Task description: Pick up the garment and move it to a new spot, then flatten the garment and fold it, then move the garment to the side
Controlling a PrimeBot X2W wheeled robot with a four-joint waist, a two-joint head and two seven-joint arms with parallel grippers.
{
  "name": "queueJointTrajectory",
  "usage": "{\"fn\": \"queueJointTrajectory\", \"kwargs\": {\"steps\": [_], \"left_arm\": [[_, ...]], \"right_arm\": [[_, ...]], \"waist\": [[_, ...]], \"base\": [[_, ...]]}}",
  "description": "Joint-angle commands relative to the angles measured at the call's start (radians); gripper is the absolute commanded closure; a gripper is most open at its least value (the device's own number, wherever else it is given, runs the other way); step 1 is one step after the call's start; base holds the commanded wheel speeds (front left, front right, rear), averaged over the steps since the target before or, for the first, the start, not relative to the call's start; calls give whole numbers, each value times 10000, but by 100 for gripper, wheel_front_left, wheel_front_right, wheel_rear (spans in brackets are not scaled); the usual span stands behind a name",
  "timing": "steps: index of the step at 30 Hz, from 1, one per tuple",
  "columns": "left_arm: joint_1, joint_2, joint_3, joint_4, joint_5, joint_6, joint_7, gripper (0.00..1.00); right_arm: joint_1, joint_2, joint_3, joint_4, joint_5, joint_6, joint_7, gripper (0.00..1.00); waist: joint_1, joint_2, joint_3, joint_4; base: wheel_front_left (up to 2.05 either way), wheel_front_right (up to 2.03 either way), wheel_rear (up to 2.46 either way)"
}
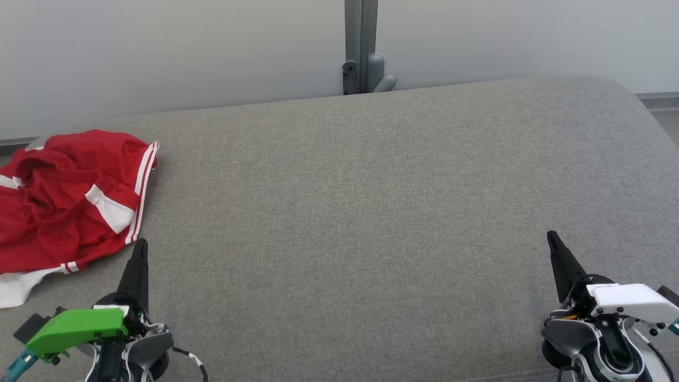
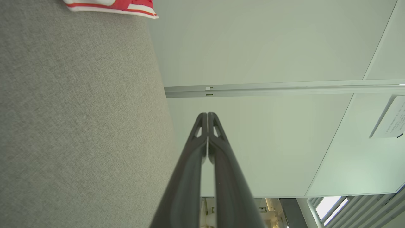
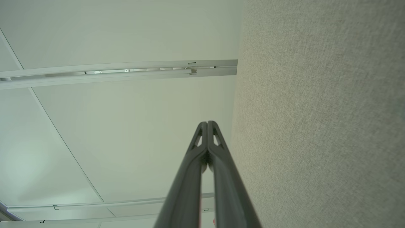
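Desk (image 1: 371, 212): a wide top covered in grey woven fabric, with rounded far corners; it takes up most of the head view and runs along one side of each wrist view.
Wall (image 1: 159, 53): pale, plain panels behind the desk's far edge.
Garment (image 1: 63, 201): red with white stripes and white trim, lying crumpled in a loose heap at the far left of the desk, partly cut off by the head view's left edge. A striped hem (image 2: 110, 6) shows at the top of the left wrist view.
Post (image 1: 360, 48): a grey upright at the middle of the wall, with small fittings at its foot.
Left gripper (image 1: 140, 245): at the lower left under a green cover, its tip just beside the garment's near hem; I cannot tell if they touch. Fingers pressed together, nothing between them (image 2: 207, 114).
Right gripper (image 1: 551, 236): at the lower right under a white cover, over bare fabric, well apart from the garment. Fingers together and empty (image 3: 207, 123).
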Motion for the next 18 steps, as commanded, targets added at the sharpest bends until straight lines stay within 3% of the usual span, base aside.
{"fn": "queueJointTrajectory", "kwargs": {"steps": [1, 18], "left_arm": [[-115, 10, 13, -30, 3, -38, 14, 100], [-116, 10, 13, -30, 3, -38, 14, 100]], "right_arm": [[-107, -6, -3, -44, -54, 5, -9, 100], [-108, -6, -3, -44, -54, 5, -9, 100]], "waist": [[0, 98, 0, 0], [0, 98, 0, 0]], "base": [[0, 0, 0], [0, 0, 0]]}}
